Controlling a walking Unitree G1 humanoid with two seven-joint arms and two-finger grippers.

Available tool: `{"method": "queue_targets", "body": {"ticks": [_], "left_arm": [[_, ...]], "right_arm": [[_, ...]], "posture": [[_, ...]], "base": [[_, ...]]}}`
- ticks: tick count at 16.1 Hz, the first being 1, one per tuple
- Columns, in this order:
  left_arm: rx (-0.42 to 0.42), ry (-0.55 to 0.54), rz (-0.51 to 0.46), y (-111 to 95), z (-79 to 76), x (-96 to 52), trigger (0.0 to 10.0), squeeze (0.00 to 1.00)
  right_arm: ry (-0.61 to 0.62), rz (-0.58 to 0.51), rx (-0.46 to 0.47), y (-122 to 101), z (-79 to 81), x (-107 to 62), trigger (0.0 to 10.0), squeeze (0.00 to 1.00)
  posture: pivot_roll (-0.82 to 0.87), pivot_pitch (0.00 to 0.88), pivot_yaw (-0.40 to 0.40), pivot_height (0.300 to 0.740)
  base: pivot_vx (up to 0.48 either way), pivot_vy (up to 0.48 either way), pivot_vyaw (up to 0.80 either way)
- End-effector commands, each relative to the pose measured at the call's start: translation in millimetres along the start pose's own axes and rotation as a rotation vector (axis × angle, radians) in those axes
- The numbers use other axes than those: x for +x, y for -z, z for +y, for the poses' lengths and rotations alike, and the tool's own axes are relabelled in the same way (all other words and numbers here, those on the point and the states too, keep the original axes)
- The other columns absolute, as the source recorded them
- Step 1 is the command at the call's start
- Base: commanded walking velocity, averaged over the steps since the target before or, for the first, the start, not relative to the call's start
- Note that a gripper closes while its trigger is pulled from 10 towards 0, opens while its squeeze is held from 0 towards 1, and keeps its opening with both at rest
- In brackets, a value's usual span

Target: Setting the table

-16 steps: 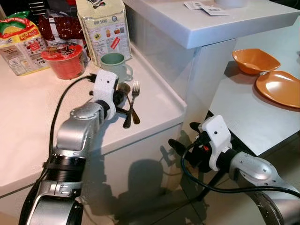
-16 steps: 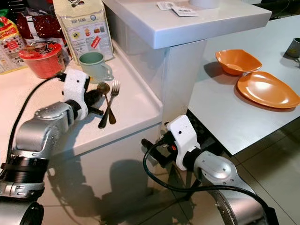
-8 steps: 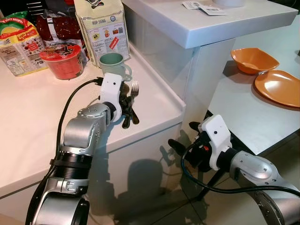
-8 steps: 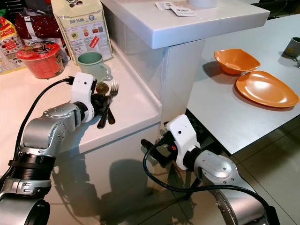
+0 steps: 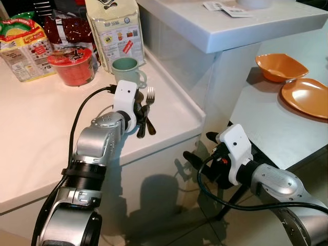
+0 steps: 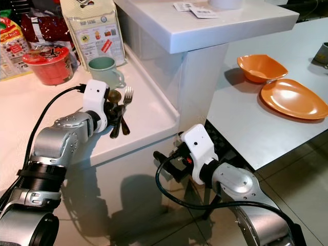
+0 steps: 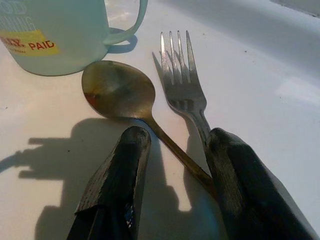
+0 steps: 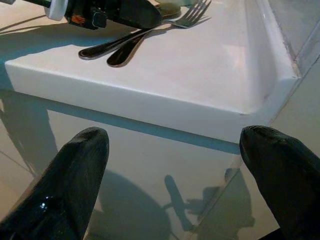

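Closing in over the last second, my left gripper (image 7: 172, 170) has slid along the counter (image 5: 31, 128) from beside the cutlery to right over the crossed handles, so the pickup for setting the table looks about to start, nothing lifted yet. Nearest me, my right gripper (image 5: 197, 154) hangs low in front of the cabinet below the counter edge, jaws wide apart, holding nothing. On the counter, left jaws are partly open, straddling both handles; one finger looks to touch the fork (image 7: 181, 75) handle, the spoon (image 7: 117, 90) handle runs between them, both flat on the surface. Just beyond sits the green mug (image 5: 124, 68), then the red bowl (image 5: 73, 64) and food bags. Far right, orange plate (image 5: 306, 97) and orange bowl (image 5: 279, 65) wait on the dining table (image 5: 266, 125).
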State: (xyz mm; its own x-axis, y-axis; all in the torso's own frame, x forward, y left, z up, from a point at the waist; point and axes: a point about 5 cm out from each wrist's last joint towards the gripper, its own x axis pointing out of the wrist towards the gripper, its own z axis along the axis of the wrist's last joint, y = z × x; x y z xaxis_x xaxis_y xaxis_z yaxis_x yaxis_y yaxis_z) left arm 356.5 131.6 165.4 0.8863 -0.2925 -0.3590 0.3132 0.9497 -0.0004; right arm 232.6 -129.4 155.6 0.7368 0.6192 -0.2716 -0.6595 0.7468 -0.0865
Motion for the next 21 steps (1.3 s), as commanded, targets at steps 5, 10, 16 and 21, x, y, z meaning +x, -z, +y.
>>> {"method": "queue_targets", "body": {"ticks": [5, 10, 16, 21], "left_arm": [[-0.019, -0.004, 0.014, -1, 0.0, 3.7, 10.0, 0.0], [0.097, -0.054, 0.072, 11, 19.4, -4.3, 10.0, 0.0], [0.192, -0.042, 0.083, 8, 49.7, -25.6, 10.0, 0.0], [0.214, 0.115, -0.056, -3, 48.3, -42.1, 10.0, 0.0]], "right_arm": [[-0.006, 0.013, -0.017, 0, -0.6, -0.1, 10.0, 0.0], [-0.006, 0.015, -0.018, 0, -2.2, -0.5, 10.0, 0.0], [-0.009, 0.018, -0.02, 0, -1.2, -1.6, 10.0, 0.0], [-0.013, 0.021, -0.023, 0, -4.0, -0.6, 10.0, 0.0]], "posture": [[-0.03, 0.0, 0.019, 0.74], [-0.02, 0.0, 0.015, 0.74], [-0.02, 0.0, 0.01, 0.74], [-0.01, 0.0, -0.005, 0.74]], "base": [[0.0, 0.0, 0.0], [0.0, 0.0, 0.0], [0.0, 0.0, 0.0], [0.0, 0.0, 0.0]]}}
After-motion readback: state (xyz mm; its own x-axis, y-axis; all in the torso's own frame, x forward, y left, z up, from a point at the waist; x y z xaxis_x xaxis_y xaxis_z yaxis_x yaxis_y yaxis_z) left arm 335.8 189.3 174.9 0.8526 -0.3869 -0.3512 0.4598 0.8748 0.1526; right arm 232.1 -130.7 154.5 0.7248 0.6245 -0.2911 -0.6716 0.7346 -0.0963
